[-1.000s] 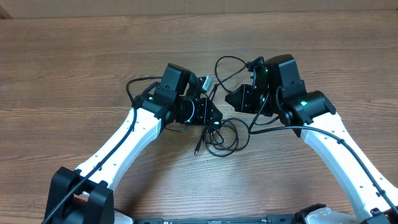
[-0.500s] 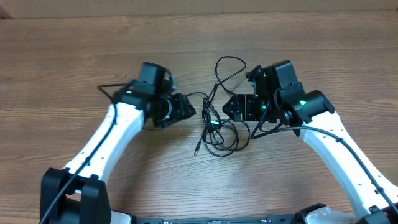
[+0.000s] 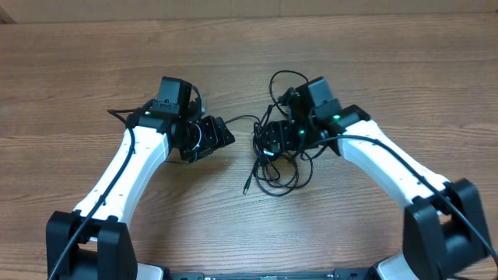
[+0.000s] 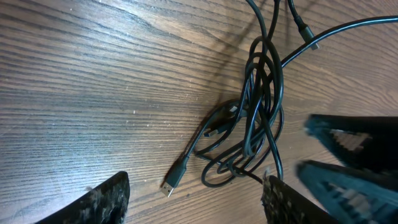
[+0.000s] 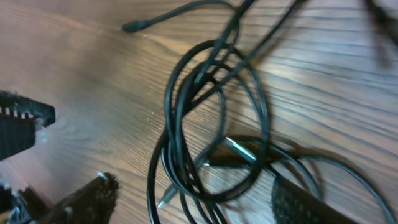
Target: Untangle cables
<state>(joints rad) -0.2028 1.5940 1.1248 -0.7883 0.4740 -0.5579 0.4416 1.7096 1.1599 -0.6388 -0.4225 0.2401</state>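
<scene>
Overhead view: knot of thin black cables on wooden table, between both arms. Just left of heap and apart from it, left gripper, jaws spread. Directly over heap's upper part, right gripper, opening hard to judge from above. Left wrist view: fingers wide apart and empty, loops ahead on bare wood, one plug end pointing toward camera, other arm's dark jaws blurred at right. Right wrist view: fingers set wide, coils lying between and beyond them on tabletop, silver tip low in frame, clamped on nothing.
</scene>
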